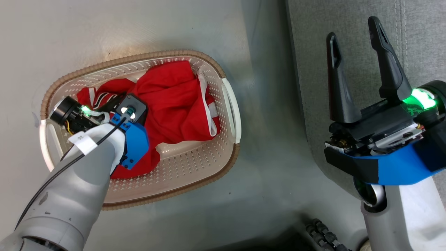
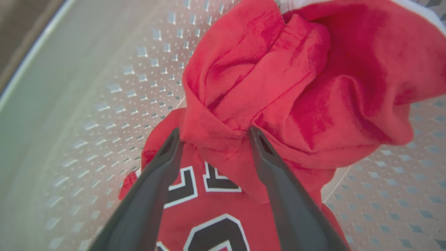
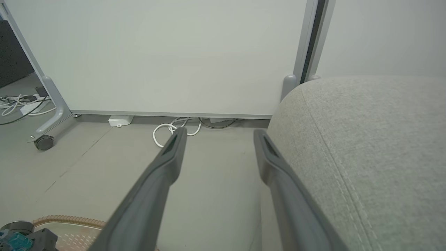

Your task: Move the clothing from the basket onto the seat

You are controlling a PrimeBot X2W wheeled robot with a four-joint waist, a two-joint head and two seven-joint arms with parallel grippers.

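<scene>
Left gripper (image 2: 214, 136) is down in the basket (image 1: 195, 167), fingers apart, tips straddling a fold of the plain red garment (image 2: 296, 80), which bulks toward 1 o'clock in the wrist view. The jersey (image 2: 209, 216) lies beneath at 6 o'clock, so both pieces are in the basket. In the head view, right gripper (image 1: 353, 31) is spread and empty over the edge of the seat (image 1: 418, 42), at 3 o'clock from the basket.
</scene>
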